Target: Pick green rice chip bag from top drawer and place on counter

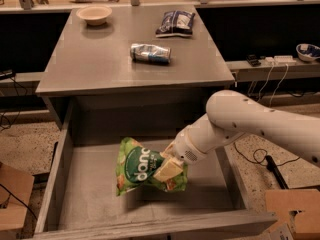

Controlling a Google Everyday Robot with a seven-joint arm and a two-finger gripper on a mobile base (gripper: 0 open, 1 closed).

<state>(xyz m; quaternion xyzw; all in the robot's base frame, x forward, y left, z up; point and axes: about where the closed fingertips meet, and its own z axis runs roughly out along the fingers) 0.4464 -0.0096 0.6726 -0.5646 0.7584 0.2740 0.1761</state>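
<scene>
Camera view shows the green rice chip bag [142, 166] inside the top drawer [54, 169], tilted and crumpled. It appears to hang just above the drawer floor, with a shadow on the boards under it. The gripper [170, 170] is clenched on the right part of the bag. One pale finger lies across the front of the foil, and the other is hidden behind it. The white arm [250, 121] reaches in from the right, over the drawer's right wall. The drawer stands pulled fully out below the counter [90, 69], whose front edge overhangs the back of the drawer. On the counter lie a crushed can [150, 53] near the middle, a blue-and-white bag [175, 23] further back, and a pale bowl [94, 14] at the rear left. The front left of the counter offers open surface. By my reading, the step in hand is the lift out of the drawer, with the grasp made and the placing not yet begun. The next move calls for raising the bag well above the counter's front edge before carrying it back over the top. It should then come down short of the can, with the grip kept firm because the crinkly foil may slip.
</scene>
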